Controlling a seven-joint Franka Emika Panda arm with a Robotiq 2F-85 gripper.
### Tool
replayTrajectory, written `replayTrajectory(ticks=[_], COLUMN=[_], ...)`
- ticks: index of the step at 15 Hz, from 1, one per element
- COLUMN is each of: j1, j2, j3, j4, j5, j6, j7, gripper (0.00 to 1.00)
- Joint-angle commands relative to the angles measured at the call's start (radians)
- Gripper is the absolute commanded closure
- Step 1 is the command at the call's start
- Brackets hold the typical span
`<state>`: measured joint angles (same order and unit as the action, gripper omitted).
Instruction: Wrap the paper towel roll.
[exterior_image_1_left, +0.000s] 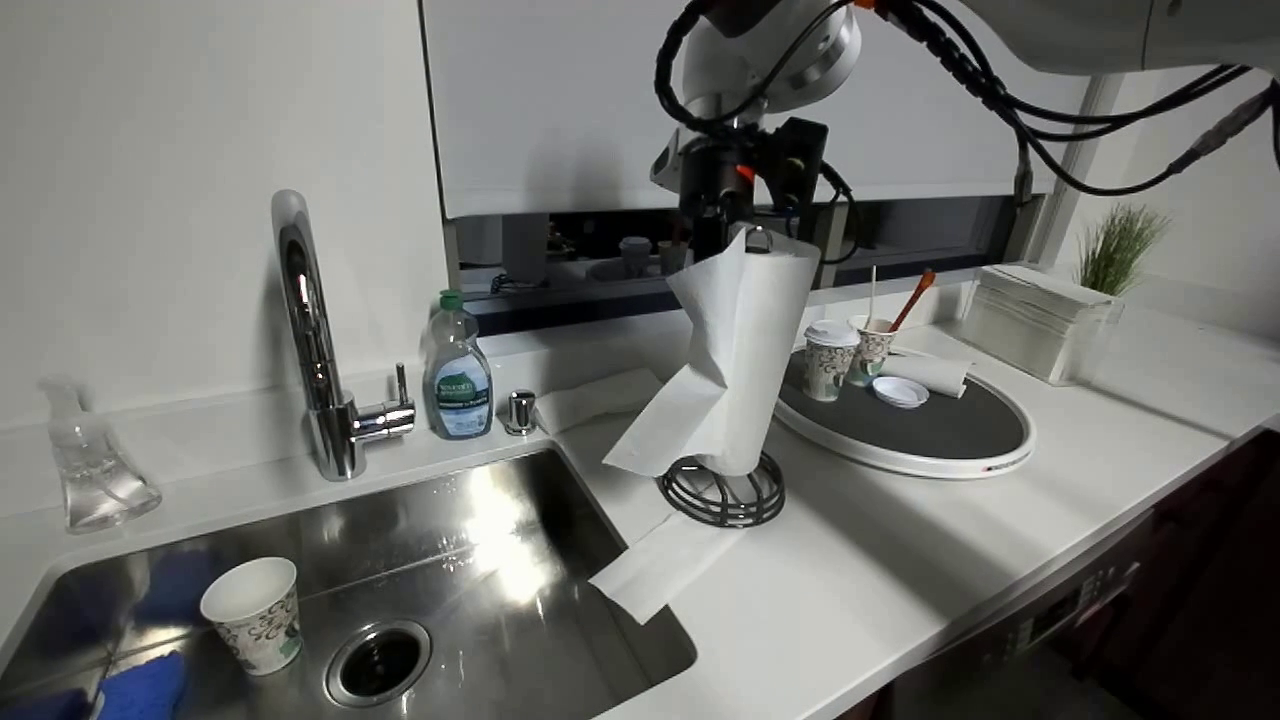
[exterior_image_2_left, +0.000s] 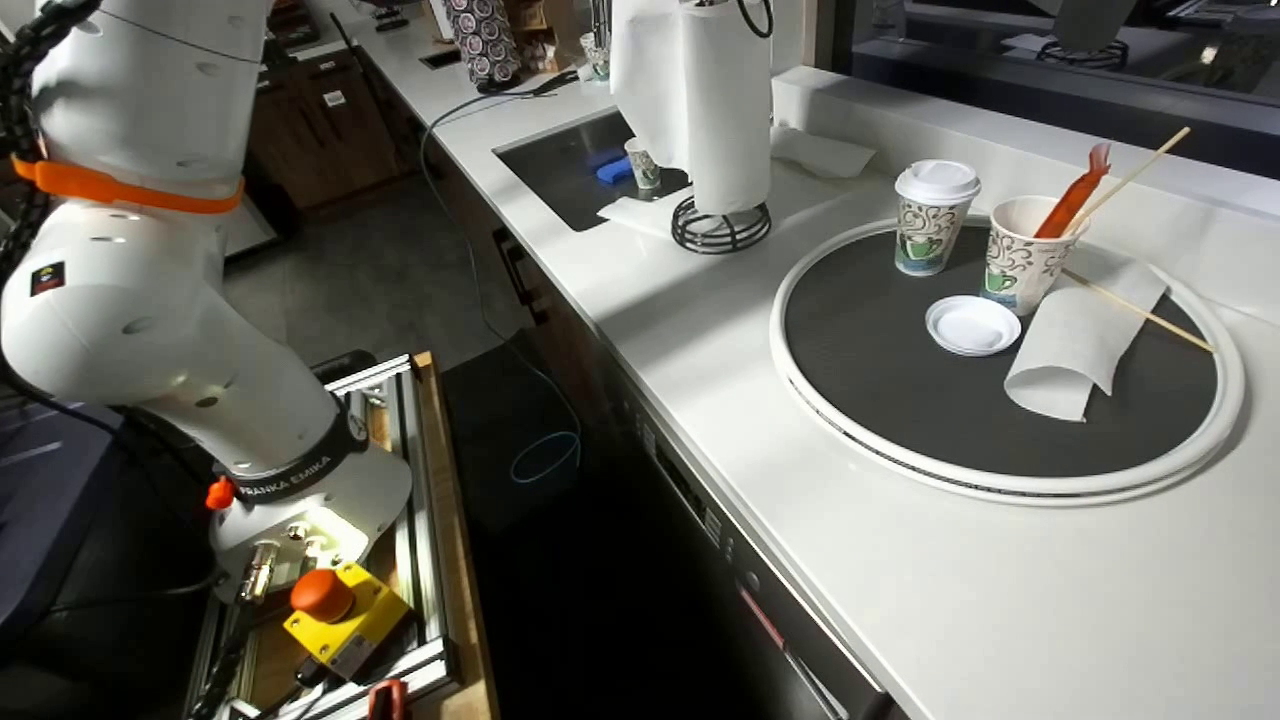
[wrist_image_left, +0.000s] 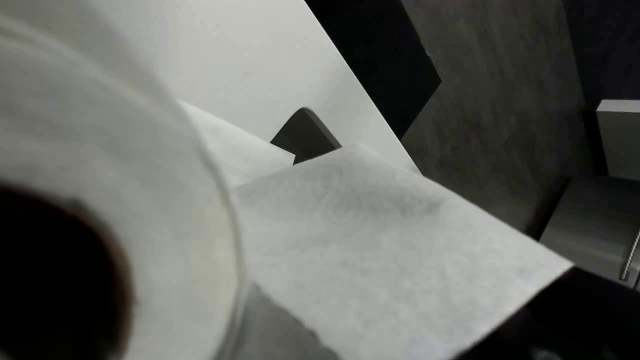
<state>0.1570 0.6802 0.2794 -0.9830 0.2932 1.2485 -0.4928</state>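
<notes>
The paper towel roll (exterior_image_1_left: 778, 350) stands on its round black wire holder base (exterior_image_1_left: 730, 515). It also shows in an exterior view (exterior_image_2_left: 728, 110), upright, with its top cut off. Its loose white sheet (exterior_image_1_left: 672, 430) hangs off the sink side, with a torn corner sticking up near the top. In the wrist view the roll's end (wrist_image_left: 185, 280) fills the left, and the sheet (wrist_image_left: 380, 250) spreads across the middle. My gripper (exterior_image_1_left: 712, 238) points down beside and behind the roll's top. Its fingertips are hidden by the sheet, and a dark part of it shows at the wrist view's lower right.
The sink (exterior_image_1_left: 500, 600) holds a paper cup (exterior_image_1_left: 258, 620). The faucet (exterior_image_1_left: 315, 350) and soap bottle (exterior_image_1_left: 460, 380) stand behind it. A round tray (exterior_image_2_left: 850, 360) bears lidded and open cups, a lid and a curled towel. Loose sheets (exterior_image_1_left: 670, 565) lie by the base.
</notes>
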Motion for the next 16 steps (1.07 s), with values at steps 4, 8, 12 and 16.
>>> replayTrajectory(ticks=[4,8,12,16], j1=[0.040,0.047,0.041,0.007], j2=[0.048,0.045,0.036,-0.050], j3=[0.036,0.046,0.053,0.043], j4=[0.107,0.066,-0.002,-0.136], j5=[0.002,0.022,0.060,0.127], j6=[-0.157,-0.260,-0.319,-0.245], j7=[0.021,0.052,0.090,0.127], gripper=[1.00,1.00,1.00,1.00])
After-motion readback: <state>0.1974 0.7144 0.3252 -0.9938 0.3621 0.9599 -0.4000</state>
